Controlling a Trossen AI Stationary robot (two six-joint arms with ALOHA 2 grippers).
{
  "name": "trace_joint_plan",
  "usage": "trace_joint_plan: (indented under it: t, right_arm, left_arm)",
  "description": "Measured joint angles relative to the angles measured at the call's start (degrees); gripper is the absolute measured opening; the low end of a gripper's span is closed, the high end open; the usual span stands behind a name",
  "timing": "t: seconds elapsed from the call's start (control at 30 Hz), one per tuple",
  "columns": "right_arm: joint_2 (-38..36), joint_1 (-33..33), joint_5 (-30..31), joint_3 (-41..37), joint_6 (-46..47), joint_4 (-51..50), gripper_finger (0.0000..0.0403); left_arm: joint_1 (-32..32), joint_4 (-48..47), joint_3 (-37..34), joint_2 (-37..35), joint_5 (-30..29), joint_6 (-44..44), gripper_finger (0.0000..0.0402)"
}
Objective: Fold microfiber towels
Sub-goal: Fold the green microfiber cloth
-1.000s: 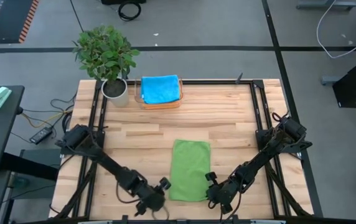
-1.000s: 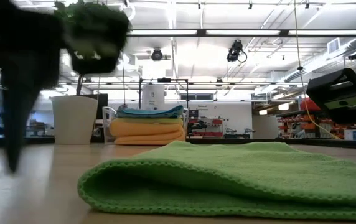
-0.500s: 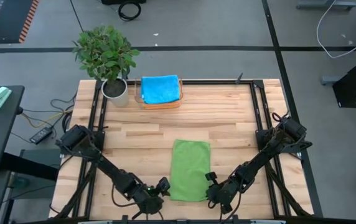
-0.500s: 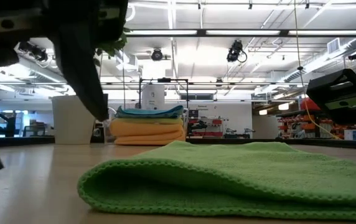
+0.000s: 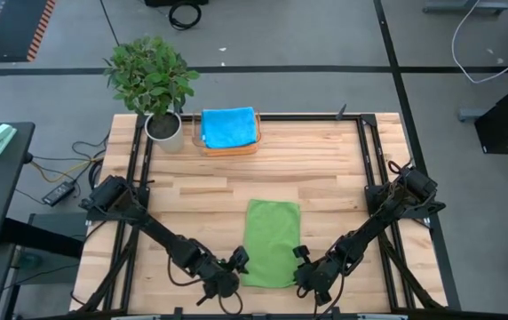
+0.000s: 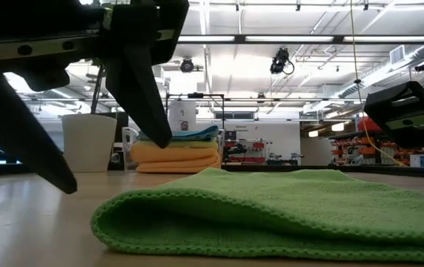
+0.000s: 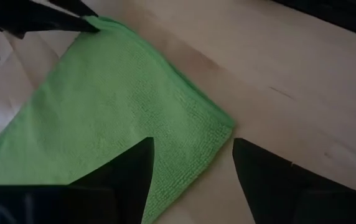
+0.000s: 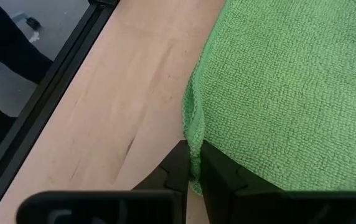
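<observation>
High view shows the green towel (image 5: 270, 242) lying lengthwise away from both arms, its near corners between the left gripper (image 5: 236, 263), jaws spread, and the right gripper (image 5: 300, 259), clenched on its edge.

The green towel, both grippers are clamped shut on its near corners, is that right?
Not quite. Only the right gripper is clamped on the green towel. The left gripper has its jaws open over its corner, as the left wrist view shows.
</observation>
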Motion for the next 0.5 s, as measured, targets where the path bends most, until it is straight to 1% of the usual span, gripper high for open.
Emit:
trace_joint_plan:
  t: [0.13, 0.23, 0.3, 0.4, 0.43, 0.5]
  right_arm:
    - [0.0, 0.0, 0.0, 0.0, 0.0, 0.0, 0.0039]
    - [0.0, 0.0, 0.0, 0.0, 0.0, 0.0, 0.0039]
    - [0.0, 0.0, 0.0, 0.0, 0.0, 0.0, 0.0039]
    - [0.0, 0.0, 0.1, 0.0, 0.0, 0.0, 0.0039]
    - [0.0, 0.0, 0.1, 0.0, 0.0, 0.0, 0.0039]
    - [0.0, 0.0, 0.1, 0.0, 0.0, 0.0, 0.0039]
  left_arm:
    - [-0.2, -0.1, 0.0, 0.0, 0.0, 2.7, 0.0231]
    - [-0.2, 0.0, 0.0, 0.8, 0.2, 2.8, 0.0232]
    - [-0.2, 0.3, 0.0, 1.5, 1.4, 4.2, 0.0230]
    - [-0.3, 1.7, 0.0, 2.3, 2.4, 9.1, 0.0223]
    - [-0.3, 3.3, 0.1, 2.9, 2.4, 9.6, 0.0221]
    - [-0.1, 3.1, 0.1, 3.4, 2.3, 9.3, 0.0218]
